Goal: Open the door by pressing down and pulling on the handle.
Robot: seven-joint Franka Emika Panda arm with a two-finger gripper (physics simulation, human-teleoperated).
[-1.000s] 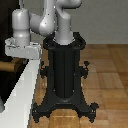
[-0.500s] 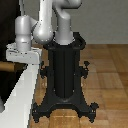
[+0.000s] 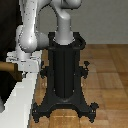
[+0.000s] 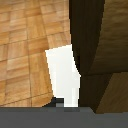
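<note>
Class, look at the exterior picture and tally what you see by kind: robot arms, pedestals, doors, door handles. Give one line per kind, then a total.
Robot arms: 1, the white arm, ending in the gripper
Pedestals: 1, the black pedestal
Doors: 1, the dark door at the exterior view's left
Door handles: 1, the brown handle
Total: 4

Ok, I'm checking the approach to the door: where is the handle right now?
In the exterior view the handle juts out at the far left edge, just left of the gripper, whose grey-white body sits right beside it, in front of the dark door.
</note>
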